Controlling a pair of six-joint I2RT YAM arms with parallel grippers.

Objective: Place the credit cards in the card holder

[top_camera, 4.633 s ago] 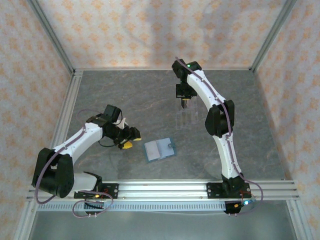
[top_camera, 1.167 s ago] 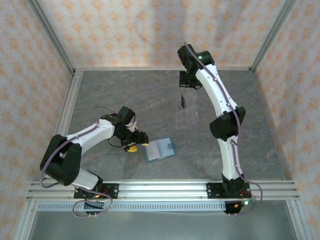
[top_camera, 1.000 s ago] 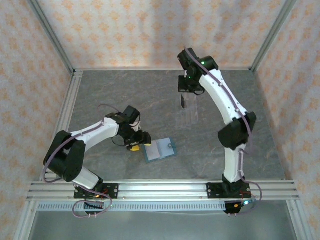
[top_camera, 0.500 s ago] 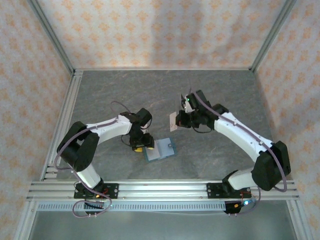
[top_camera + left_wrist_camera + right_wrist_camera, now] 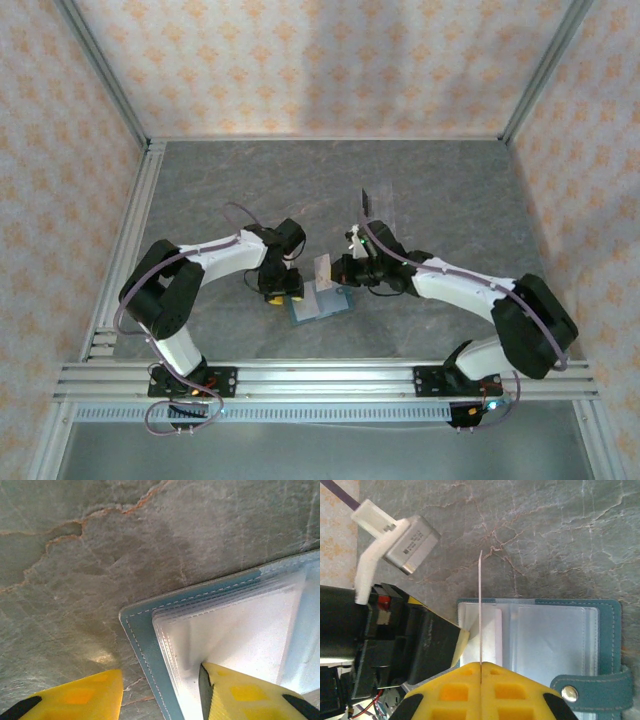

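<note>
The card holder [image 5: 328, 304] lies open on the table, teal with pale clear pockets [image 5: 555, 645]. My right gripper [image 5: 481, 666] is shut on a pale pinkish credit card [image 5: 480, 605], held on edge above the holder; from above, this card [image 5: 322, 270] stands over the middle of the holder's back edge with the right gripper [image 5: 341, 271] just to its right. My left gripper [image 5: 160, 697] is open across the holder's left edge [image 5: 145, 645]: one fingertip [image 5: 235, 695] rests on the clear pocket sheet, the other [image 5: 75, 700] on the table beside it. A dark credit card [image 5: 367, 201] stands further back.
A clear slotted stand [image 5: 380, 228] sits behind the right arm, and the dark card is at its far end. The holder's strap with a metal stud [image 5: 570, 694] lies at its right side. The two grippers are close together over the holder. Metal rails border the table.
The right arm swung from the stand at the back down to the holder, carrying the card. The left gripper slid right onto the holder's edge and its jaws narrowed.
</note>
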